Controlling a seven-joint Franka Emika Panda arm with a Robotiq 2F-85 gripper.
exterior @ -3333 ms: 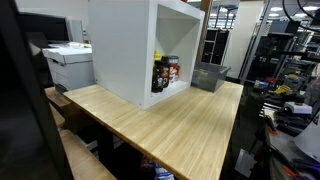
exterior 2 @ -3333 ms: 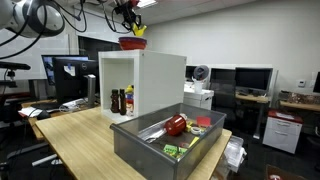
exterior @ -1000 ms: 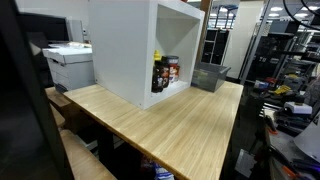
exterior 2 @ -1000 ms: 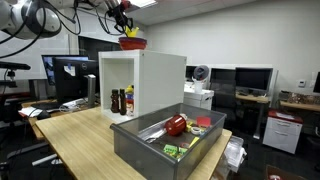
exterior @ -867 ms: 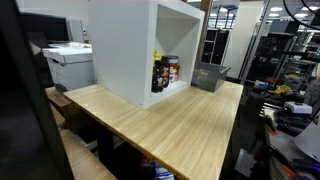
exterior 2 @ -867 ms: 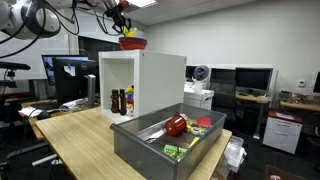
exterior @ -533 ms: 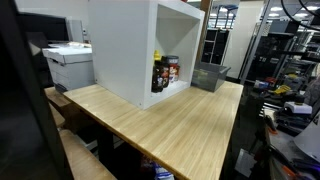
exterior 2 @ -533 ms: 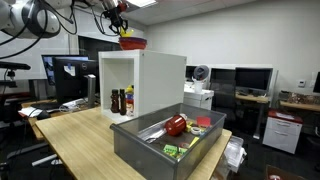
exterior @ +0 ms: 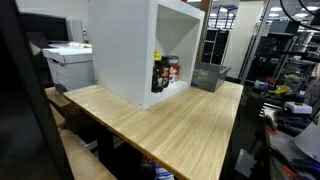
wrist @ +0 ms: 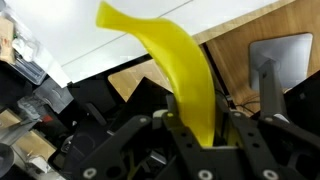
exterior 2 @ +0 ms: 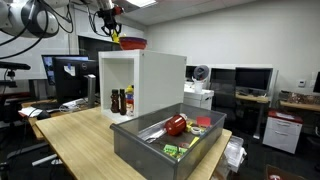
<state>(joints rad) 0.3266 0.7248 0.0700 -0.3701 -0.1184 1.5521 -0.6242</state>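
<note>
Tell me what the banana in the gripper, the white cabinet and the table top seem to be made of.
The banana looks like plastic, perhaps a toy: even yellow, smooth, no spots. The white cabinet seems to be painted or laminated board: flat matte panels. The table top looks like wood or wood-look laminate: pale strips with grain, satin finish.

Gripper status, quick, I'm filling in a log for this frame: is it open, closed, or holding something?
Gripper: closed, holding the yellow banana.
</note>
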